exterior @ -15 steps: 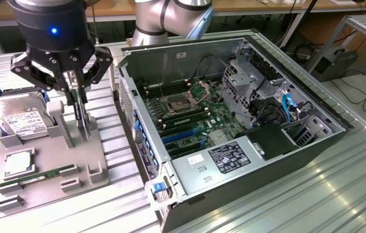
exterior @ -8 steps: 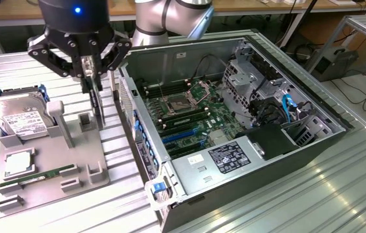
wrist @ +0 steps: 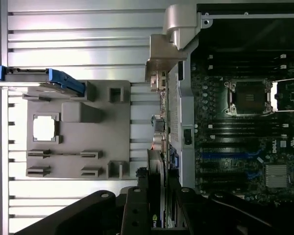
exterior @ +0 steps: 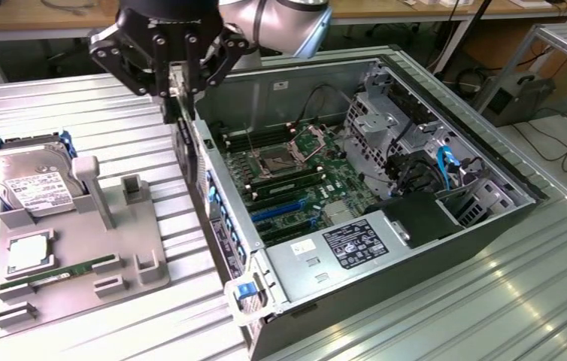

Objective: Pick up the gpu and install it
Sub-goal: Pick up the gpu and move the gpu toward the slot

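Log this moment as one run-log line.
gripper: jaws shut on gpu | gpu: hanging upright at edge of open case, exterior view's left side | install: not yet seated on motherboard

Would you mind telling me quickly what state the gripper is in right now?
Gripper: closed, holding the gpu.
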`<act>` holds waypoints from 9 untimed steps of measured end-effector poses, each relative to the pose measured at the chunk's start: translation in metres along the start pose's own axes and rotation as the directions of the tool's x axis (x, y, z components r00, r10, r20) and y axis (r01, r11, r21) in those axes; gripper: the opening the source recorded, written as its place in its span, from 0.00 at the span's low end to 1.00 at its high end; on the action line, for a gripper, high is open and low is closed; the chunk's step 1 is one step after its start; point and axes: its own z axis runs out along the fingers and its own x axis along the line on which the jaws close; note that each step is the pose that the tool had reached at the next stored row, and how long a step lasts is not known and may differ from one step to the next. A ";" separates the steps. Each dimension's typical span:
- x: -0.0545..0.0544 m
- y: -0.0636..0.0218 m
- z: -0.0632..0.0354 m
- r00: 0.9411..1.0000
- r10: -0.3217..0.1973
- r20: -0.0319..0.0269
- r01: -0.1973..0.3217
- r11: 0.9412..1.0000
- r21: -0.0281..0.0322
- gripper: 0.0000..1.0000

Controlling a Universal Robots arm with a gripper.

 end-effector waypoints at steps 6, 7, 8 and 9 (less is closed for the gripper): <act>-0.039 -0.0014 -0.0027 1.000 0.000 -0.006 0.000 1.000 0.000 0.26; -0.045 -0.0013 -0.0027 1.000 0.000 -0.006 0.000 1.000 0.000 0.26; -0.050 -0.0012 -0.0028 1.000 0.000 -0.006 0.000 1.000 0.000 0.26; -0.056 -0.0012 -0.0026 1.000 0.000 -0.006 0.000 1.000 0.000 0.26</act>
